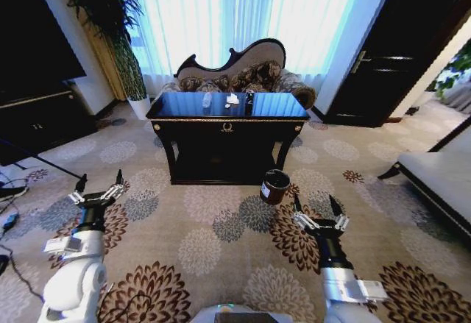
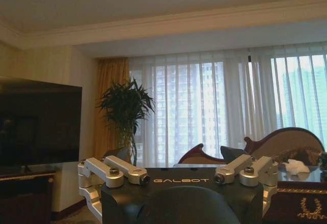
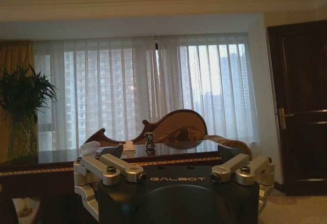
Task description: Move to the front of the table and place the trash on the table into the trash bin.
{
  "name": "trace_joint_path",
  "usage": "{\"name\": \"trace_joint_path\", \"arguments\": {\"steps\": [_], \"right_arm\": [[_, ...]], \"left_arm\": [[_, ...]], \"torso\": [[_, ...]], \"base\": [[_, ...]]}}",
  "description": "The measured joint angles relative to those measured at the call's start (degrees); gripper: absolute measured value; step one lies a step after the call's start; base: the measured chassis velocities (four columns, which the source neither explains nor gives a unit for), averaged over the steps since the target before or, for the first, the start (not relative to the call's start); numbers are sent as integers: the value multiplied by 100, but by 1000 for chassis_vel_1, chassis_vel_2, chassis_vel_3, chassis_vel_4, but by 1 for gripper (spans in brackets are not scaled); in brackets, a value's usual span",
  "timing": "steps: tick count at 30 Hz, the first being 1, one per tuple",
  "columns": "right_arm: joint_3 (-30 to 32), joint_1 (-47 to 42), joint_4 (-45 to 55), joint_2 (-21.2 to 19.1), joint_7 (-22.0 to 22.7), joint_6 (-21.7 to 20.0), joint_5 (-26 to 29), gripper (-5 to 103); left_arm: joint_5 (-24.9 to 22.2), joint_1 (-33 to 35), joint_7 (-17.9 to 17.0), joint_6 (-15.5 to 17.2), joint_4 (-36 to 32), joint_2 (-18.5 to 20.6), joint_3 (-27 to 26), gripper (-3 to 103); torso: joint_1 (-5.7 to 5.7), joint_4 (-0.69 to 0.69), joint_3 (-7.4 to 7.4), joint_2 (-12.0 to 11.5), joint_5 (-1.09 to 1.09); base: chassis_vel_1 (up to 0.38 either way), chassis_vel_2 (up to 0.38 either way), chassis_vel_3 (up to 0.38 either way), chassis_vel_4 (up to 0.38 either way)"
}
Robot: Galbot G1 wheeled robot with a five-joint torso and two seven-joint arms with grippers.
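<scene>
Jaws released on both sides, left gripper [image 1: 98, 184] and right gripper [image 1: 316, 207] low over carpet. Bottle [image 1: 207, 100], tissue [image 1: 232, 99] and can [image 1: 250, 102] lie on worktop [image 1: 184, 108]; bin [image 1: 274, 187] stands at its front right.

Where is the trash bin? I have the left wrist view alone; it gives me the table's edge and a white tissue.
Observer: The trash bin stands on the carpet before the table, near its right front leg.
Operator: Is there more trash than the tissue?
Observer: A clear bottle is on the tabletop, left of the tissue.
Operator: Is the right end effector free?
Observer: The right end effector is open and empty, low over the carpet right of the bin.
</scene>
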Motion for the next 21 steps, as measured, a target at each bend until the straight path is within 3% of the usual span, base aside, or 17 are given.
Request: {"name": "trace_joint_path", "arguments": {"steps": [13,21], "right_arm": [[-80,26,213,134,-235,-98,89,100],[-97,65,226,191,-310,-124,125,100]], "left_arm": [[-21,62,34,176,-315,-46,-25,100],[-14,52,68,257,-360,-52,-4,100]], "torso": [[-1,1,0,0,0],[-1,-1,0,1,0]], "base": [[-6,5,4,-10],[-157,126,131,-153]]}}
